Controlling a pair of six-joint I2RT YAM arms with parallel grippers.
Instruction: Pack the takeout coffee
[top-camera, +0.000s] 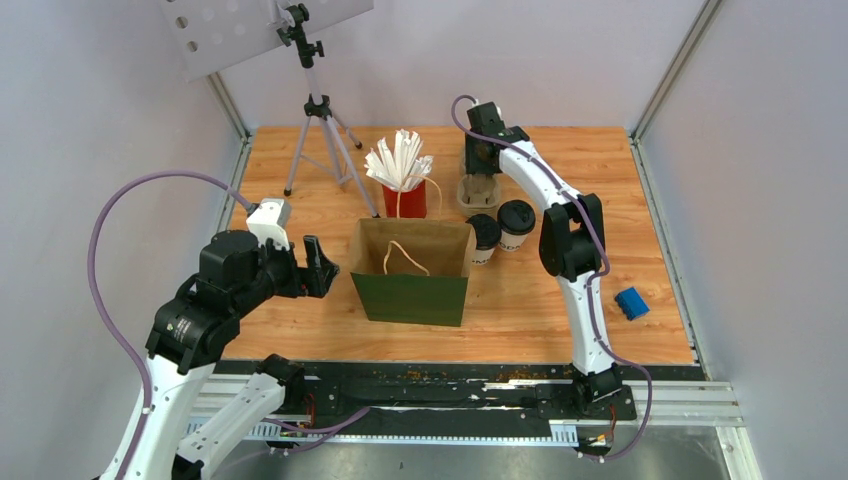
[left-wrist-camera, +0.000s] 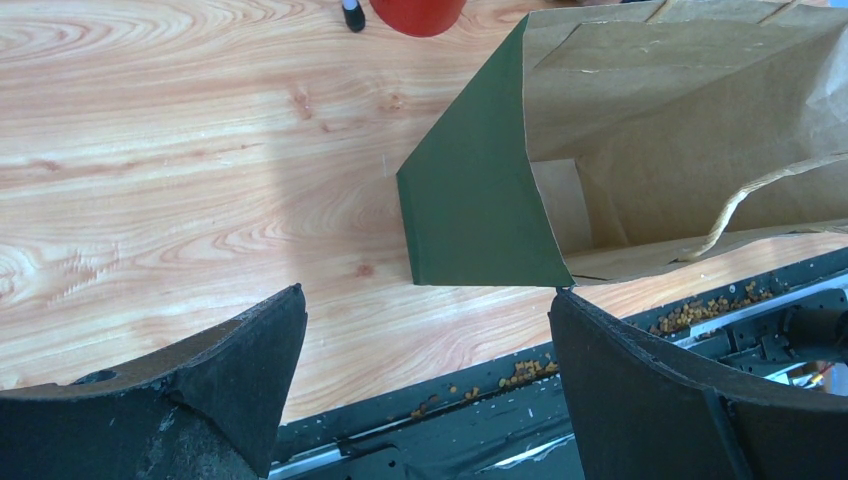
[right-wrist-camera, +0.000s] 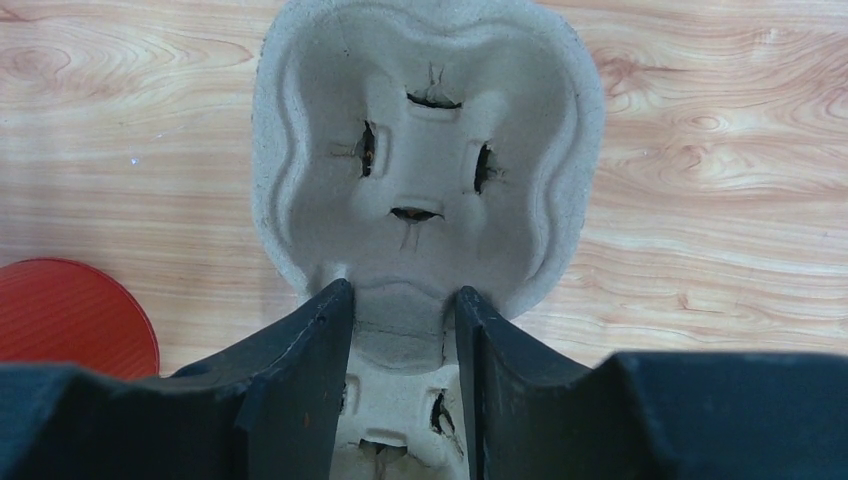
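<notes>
About to pinch the tray (right-wrist-camera: 420, 60) at its middle, the right gripper (right-wrist-camera: 405, 300) was closing on it. The left gripper (left-wrist-camera: 428, 295) hung wide open beside the bag (top-camera: 410, 295). The left cup (top-camera: 484, 237) and right cup (top-camera: 516, 222) stood on the table by the bag. Next, I think, the tray needed lifting.

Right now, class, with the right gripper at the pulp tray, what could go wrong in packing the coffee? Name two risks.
1. The right gripper is closing on only the narrow middle ridge of the pulp tray; lifted, it may tilt or slip.
2. The two lidded cups stand right beside the paper bag; carrying the tray past could knock them over.
</notes>
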